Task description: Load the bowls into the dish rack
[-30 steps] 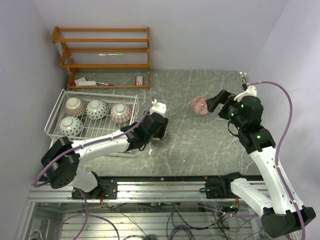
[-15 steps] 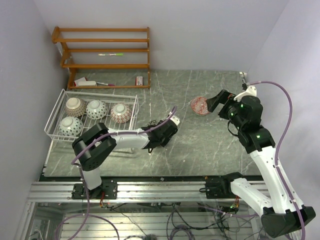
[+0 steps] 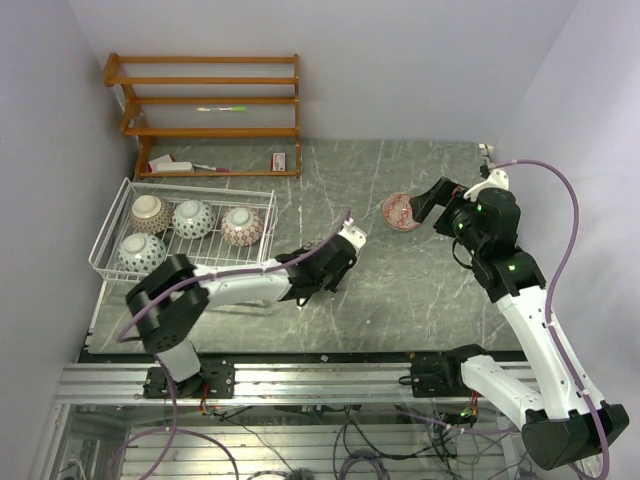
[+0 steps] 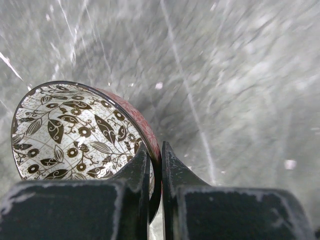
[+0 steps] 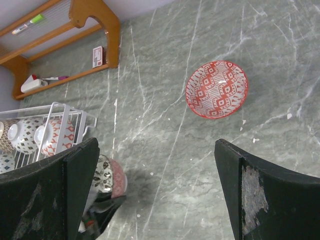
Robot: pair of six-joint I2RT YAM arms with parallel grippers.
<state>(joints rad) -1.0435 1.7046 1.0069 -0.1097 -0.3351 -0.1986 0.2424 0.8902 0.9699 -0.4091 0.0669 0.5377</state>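
My left gripper is shut on the rim of a bowl with a black-and-white leaf pattern inside and a red outside, one finger inside and one outside. The bowl stands tilted on its edge on the table. From above, the left gripper covers that bowl at mid-table. A red-patterned bowl lies on the table at the right, just ahead of my open right gripper, which holds nothing. The white wire dish rack at the left holds several bowls.
An orange-brown wooden shelf unit stands at the back left behind the rack, with small items on its shelves. The grey marble table runs between the two arms. Purple cables trail off both arms.
My left gripper has shut on the black-and-white bowl's rim, and the left arm has folded and shifted slightly right. The right arm has barely moved.
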